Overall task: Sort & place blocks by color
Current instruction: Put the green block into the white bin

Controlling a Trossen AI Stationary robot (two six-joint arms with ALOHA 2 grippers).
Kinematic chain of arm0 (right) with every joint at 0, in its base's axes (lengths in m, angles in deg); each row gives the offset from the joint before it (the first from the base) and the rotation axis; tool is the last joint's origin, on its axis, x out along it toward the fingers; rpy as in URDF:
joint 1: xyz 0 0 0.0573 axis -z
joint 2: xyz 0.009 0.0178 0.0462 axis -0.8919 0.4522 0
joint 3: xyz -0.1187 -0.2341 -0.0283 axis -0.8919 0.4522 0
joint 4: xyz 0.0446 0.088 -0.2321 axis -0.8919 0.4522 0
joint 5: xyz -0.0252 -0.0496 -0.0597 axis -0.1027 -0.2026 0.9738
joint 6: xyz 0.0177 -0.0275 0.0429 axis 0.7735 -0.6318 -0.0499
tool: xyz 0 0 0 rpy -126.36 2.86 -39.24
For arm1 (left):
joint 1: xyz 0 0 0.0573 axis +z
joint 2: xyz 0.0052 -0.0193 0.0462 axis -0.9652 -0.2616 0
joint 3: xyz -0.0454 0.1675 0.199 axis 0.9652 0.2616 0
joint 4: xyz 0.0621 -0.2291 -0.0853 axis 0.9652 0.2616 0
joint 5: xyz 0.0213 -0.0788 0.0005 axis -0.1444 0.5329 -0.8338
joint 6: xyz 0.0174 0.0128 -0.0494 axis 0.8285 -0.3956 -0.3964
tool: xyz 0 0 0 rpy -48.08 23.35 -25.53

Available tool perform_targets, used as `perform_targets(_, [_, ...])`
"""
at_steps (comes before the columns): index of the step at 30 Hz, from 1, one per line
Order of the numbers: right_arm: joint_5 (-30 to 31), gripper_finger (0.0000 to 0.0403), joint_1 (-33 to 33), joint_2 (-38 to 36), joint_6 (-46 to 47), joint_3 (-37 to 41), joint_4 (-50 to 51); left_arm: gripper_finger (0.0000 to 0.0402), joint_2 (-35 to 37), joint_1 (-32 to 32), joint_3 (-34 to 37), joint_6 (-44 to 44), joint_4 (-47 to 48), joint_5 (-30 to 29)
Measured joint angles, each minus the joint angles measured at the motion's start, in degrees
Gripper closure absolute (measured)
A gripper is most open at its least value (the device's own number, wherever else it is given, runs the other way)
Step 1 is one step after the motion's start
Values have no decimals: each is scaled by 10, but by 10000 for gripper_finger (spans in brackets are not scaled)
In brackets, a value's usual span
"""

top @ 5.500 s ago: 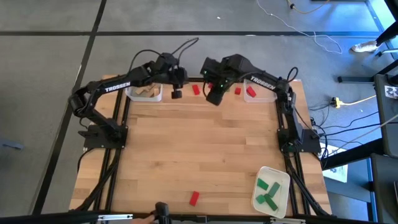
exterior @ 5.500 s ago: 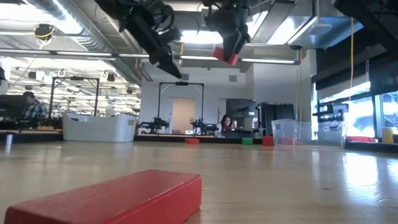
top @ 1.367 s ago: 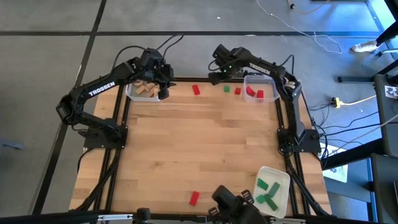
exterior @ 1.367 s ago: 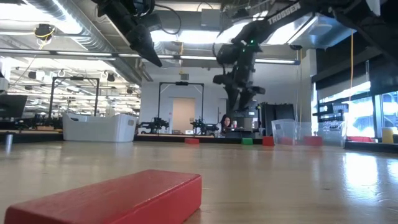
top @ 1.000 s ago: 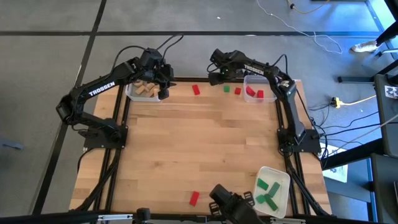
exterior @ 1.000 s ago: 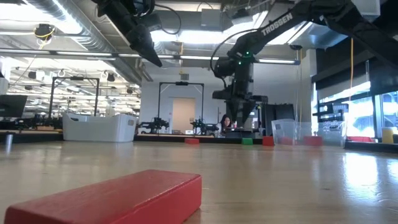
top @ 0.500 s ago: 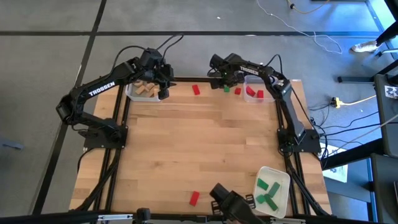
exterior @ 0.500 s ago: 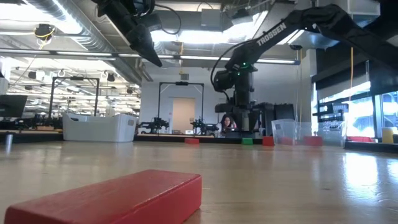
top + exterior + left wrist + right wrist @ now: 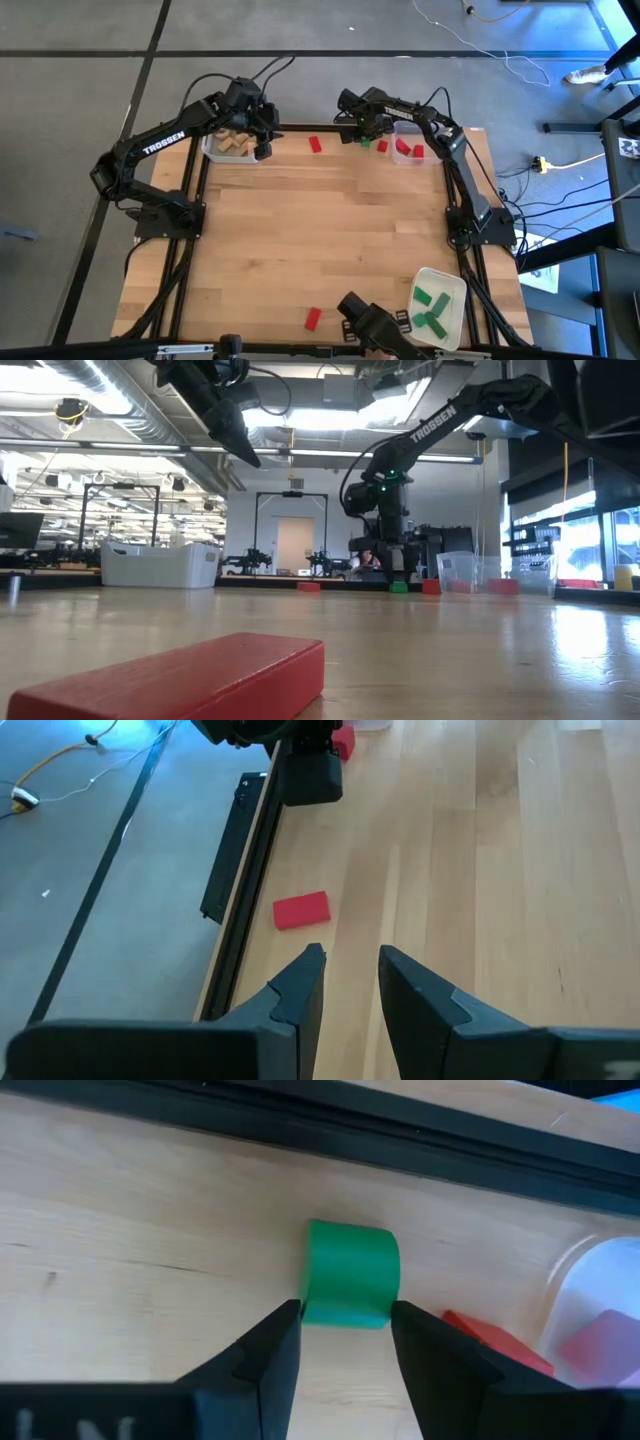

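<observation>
A green block [image 9: 348, 1272] lies flat on the table by its far edge, also seen in the high view [image 9: 365, 142]. My right gripper [image 9: 345, 1315] points down over it, open, one finger on each side of the block's near end; I cannot tell whether they touch it. Red blocks lie nearby [image 9: 315, 144] [image 9: 382, 146], and one lies near the front edge [image 9: 312, 318]. My left gripper [image 9: 262, 142] hangs open and empty, high beside the white bin [image 9: 213, 152] of tan blocks [image 9: 236, 145].
A clear bin [image 9: 418, 133] holding red blocks [image 9: 404, 148] stands just right of my right gripper. A white tray [image 9: 452, 282] with green blocks sits at the near right. A dark object [image 9: 372, 322] shows at the near edge. The table's middle [image 9: 320, 230] is bare wood.
My right gripper has come down toward the green block at the far edge and turned a good deal, its fingers still apart. The block has stayed where it lay.
</observation>
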Motion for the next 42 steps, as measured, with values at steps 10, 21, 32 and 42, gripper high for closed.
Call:
perform_targets(10, [13, 241, 0, 1, -2, 0, 0, 310, 0, 0, 0, 0, 1, 0])
perform_targets(21, [-2, 241, 11, 1, 7, 0, 3, 310, 0, 0, 0, 0, 1, 0])
perform_targets(32, [-58, 241, -7, 5, -48, 2, -4, 310, 0, 0, 0, 3, 4, 0])
perform_targets(42, [-102, 241, -74, 4, -76, 2, -21, 310, 0, 0, 0, 4, 4, 0])
